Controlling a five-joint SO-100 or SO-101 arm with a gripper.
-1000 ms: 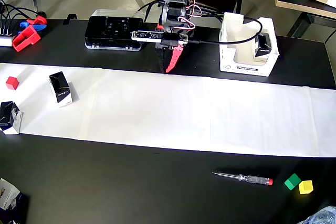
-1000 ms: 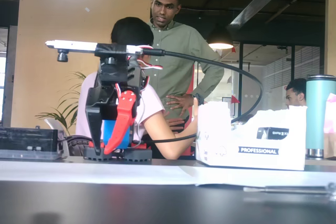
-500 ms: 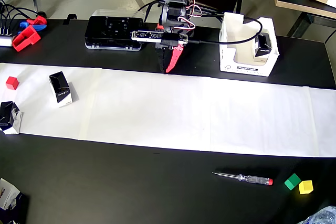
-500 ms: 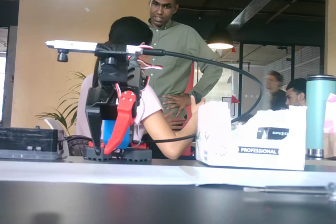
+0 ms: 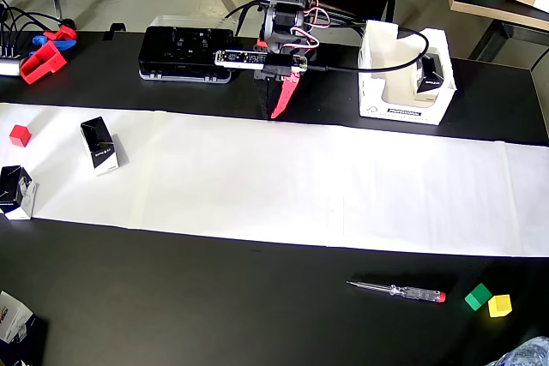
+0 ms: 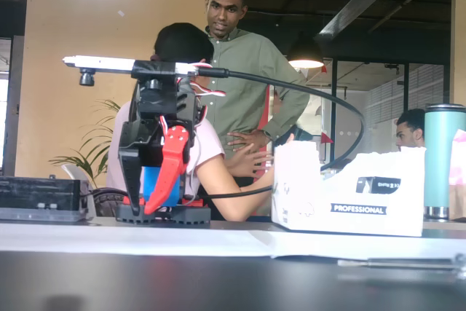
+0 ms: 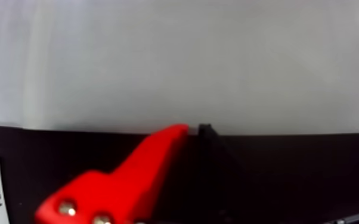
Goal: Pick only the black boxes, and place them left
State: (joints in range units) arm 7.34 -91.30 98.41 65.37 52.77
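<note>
The gripper (image 5: 273,112) hangs folded near the arm's base at the far edge of the white paper strip (image 5: 343,186), its red and black fingers pressed together with nothing between them. Two black boxes (image 5: 99,145) stand upright on the paper far to the left in the overhead view (the second one (image 5: 17,191) is nearer the edge, beside a red cube (image 5: 20,135)), so any reach must swing well leftward. Compared with one second before, nothing has moved; arm and boxes are in the same places.

Boxes (image 5: 99,146) left on paper (image 5: 283,182) — screwdriver (image 5: 396,291) front-right
</note>
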